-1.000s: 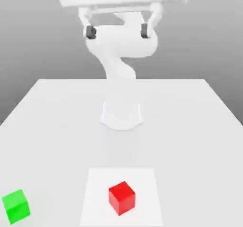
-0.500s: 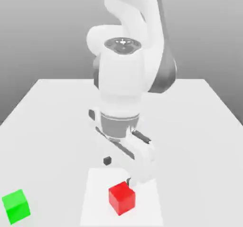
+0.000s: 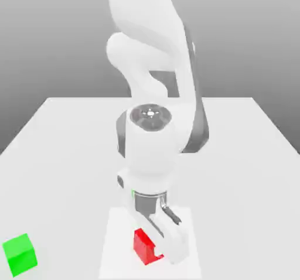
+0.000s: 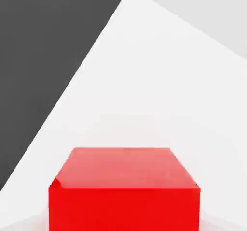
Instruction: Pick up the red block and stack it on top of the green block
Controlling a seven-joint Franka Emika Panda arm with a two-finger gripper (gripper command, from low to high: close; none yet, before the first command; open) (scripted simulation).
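Observation:
The red block (image 3: 142, 246) rests on the table near its front edge, partly covered by my hand. My gripper (image 3: 157, 251) has come straight down over it and is shut on the red block, which still sits on the surface. In the hand view the red block (image 4: 124, 186) looms very close, its top face and one side showing. The green block (image 3: 19, 254) stands apart at the front corner on the exterior view's left, well away from the gripper.
The white table (image 3: 70, 156) stretches back to the arm's base. A lighter square patch (image 3: 117, 243) lies under the red block. In the hand view the table's edge (image 4: 91, 56) runs diagonally against dark floor.
The arm swung down from high above the table onto the red block. The fingers went from open to shut around it. Neither block has moved.

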